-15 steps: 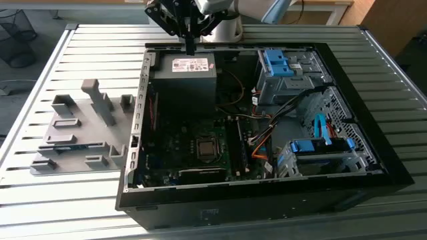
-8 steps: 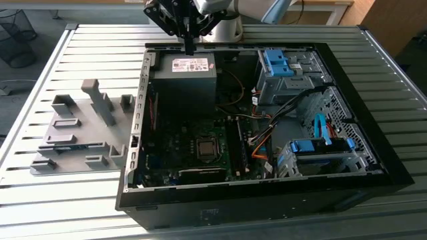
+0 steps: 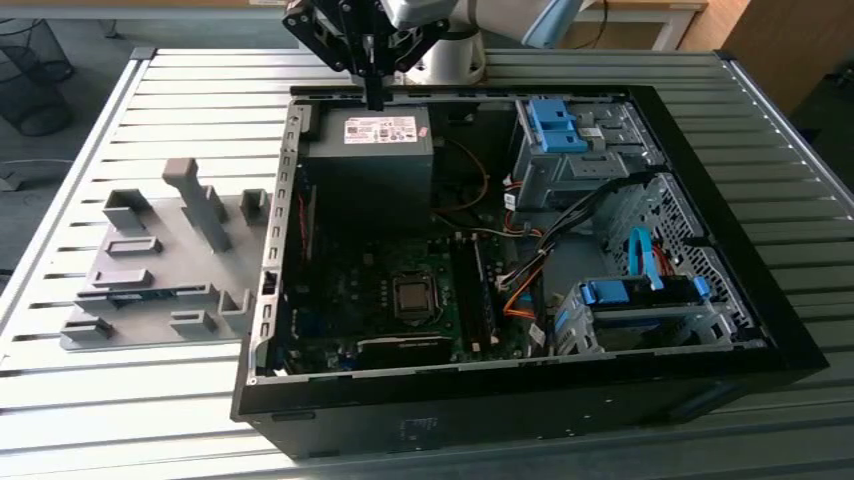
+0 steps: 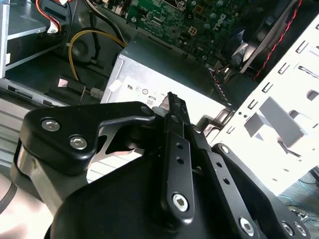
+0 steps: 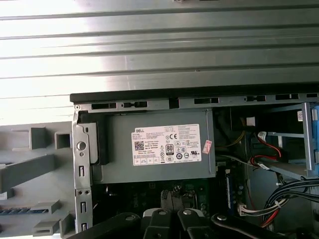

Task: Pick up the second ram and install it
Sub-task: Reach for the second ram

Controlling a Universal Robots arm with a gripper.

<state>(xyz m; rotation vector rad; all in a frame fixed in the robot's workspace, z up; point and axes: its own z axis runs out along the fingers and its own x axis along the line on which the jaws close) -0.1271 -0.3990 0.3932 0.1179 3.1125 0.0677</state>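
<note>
Hovered with the gripper (image 3: 375, 98) pinched shut, nothing visible between the fingers, over the power supply (image 3: 367, 160). Spotted the second ram (image 3: 140, 293) standing on edge in the grey holder (image 3: 140, 320), well apart at 7 o'clock in the exterior view, long axis 9-to-3.

The claw (image 4: 172, 101) is matte black, built of jointed links studded with silver screws (image 4: 180, 201). The arm (image 3: 483, 14) is silvery grey with a light-blue cap (image 3: 551, 20).

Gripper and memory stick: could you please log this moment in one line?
gripper: over power supply, jaws shut, empty | memory stick: standing in grey holder beside computer case | install: not done
</note>
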